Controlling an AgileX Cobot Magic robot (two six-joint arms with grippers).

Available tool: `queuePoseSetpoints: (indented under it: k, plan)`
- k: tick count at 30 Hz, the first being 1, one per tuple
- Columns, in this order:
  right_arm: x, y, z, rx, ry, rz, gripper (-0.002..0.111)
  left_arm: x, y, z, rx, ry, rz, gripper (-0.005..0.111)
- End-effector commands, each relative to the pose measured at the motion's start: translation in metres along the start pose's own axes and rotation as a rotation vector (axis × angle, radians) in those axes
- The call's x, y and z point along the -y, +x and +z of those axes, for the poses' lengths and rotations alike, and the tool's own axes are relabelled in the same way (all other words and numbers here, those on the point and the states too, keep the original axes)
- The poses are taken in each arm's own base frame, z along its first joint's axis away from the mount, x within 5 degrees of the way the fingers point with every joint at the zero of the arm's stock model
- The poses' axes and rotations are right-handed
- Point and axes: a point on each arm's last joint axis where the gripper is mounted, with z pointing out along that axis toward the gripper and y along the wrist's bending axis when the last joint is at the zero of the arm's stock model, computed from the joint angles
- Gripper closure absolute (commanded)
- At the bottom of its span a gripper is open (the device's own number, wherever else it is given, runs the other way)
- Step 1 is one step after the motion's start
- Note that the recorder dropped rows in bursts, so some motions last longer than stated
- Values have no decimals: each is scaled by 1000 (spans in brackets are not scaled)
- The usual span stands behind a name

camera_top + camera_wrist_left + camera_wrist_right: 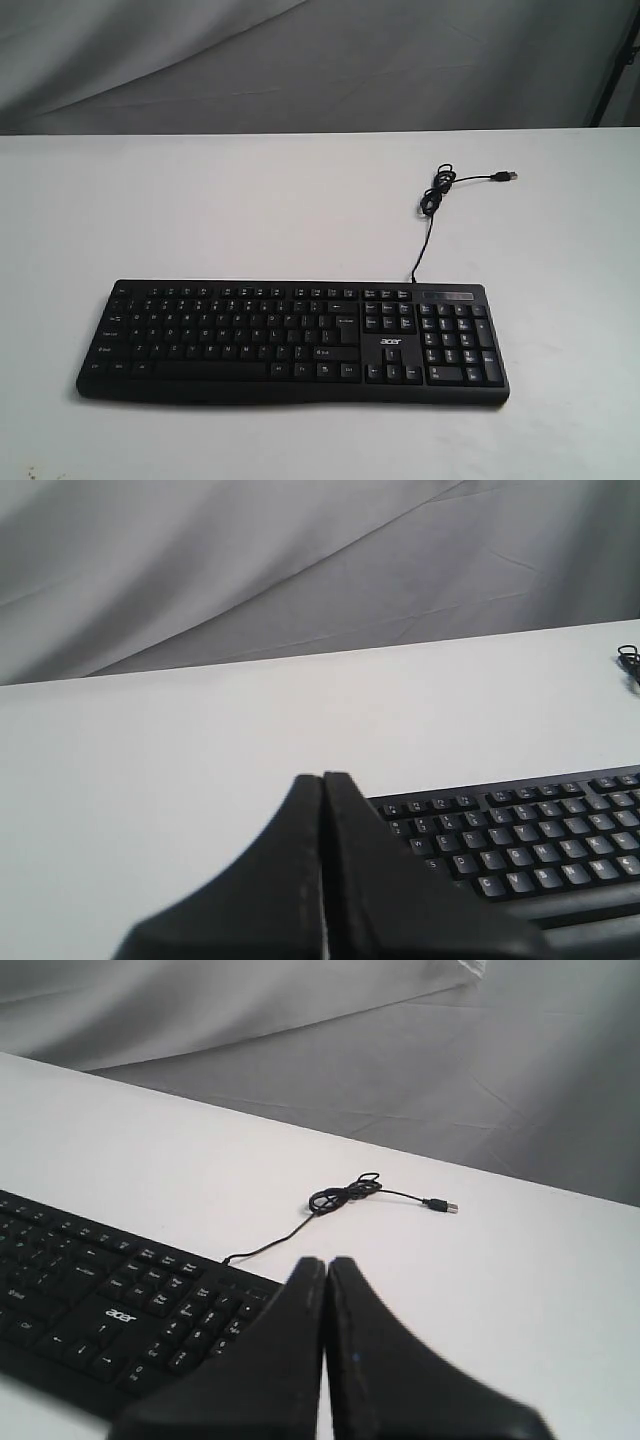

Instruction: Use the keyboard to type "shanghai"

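Note:
The wide black keyboard (290, 342) with white legends and an "acer" logo lies flat near the front of the white table (250, 210). Its thin black cable (432, 200) runs back from the right end to a loose coil and a free USB plug. Neither arm shows in the exterior view. In the left wrist view my left gripper (322, 778) is shut and empty, above the keyboard's (530, 840) letter end. In the right wrist view my right gripper (326, 1262) is shut and empty, by the keyboard's (100, 1310) number-pad end, with the cable (340, 1196) beyond.
A creased grey cloth backdrop (300, 60) hangs behind the table's far edge. A dark upright post (618, 60) stands at the back right corner. Bare white tabletop surrounds the keyboard on all sides.

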Motion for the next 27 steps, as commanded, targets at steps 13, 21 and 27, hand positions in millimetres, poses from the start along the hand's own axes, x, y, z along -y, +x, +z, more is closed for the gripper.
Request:
queuePoseSetpoints:
  k: [13, 21, 27]
  plan:
    - [-6, -86, 81, -108, -123, -72, 108, 0, 1, 0, 4, 4, -1, 107]
    - [-88, -101, 107, -190, -506, 70, 108, 0, 1, 0, 4, 4, -1, 107]
    - [-150, -111, 131, -258, -659, -12, 108, 0, 1, 0, 4, 4, -1, 107]
